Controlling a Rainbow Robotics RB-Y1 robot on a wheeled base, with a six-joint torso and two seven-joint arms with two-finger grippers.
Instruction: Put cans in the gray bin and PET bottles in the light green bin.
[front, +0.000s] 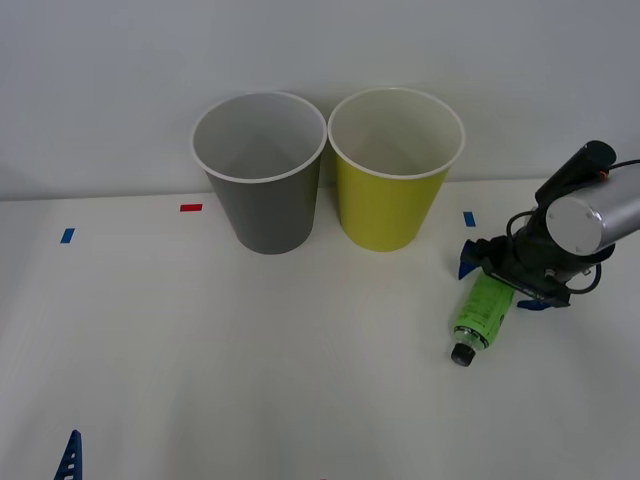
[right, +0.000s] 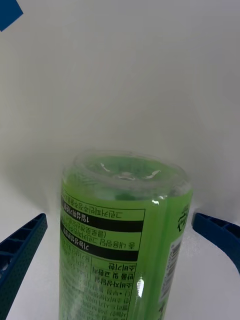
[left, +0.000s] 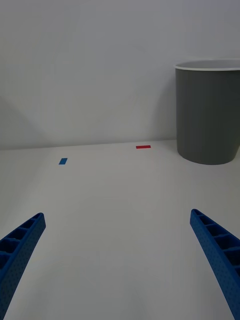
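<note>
Toward the right edge of the white table (front: 250, 350) I find the right gripper (front: 497, 283) lowered over the PET bottle (front: 483, 310), which lies on its side, black cap (front: 462, 354) pointing to the near edge. From the right wrist I see the bottle's clear base (right: 127, 172) between the two blue fingers (right: 20, 250); both stand apart from the bottle, with bare table showing on each side, so I record the jaws as spread and not gripping. At the far edge stand the gray bin (front: 265, 190) and the light green bin (front: 392, 180), upright, rims touching or nearly so, the gray one on the left. The bottle lies near the green bin, to its right and nearer me. My left gripper (left: 120, 260) waits at the near left corner, fingers wide apart, facing the gray bin (left: 207, 115) and the red tape mark (left: 143, 147).
</note>
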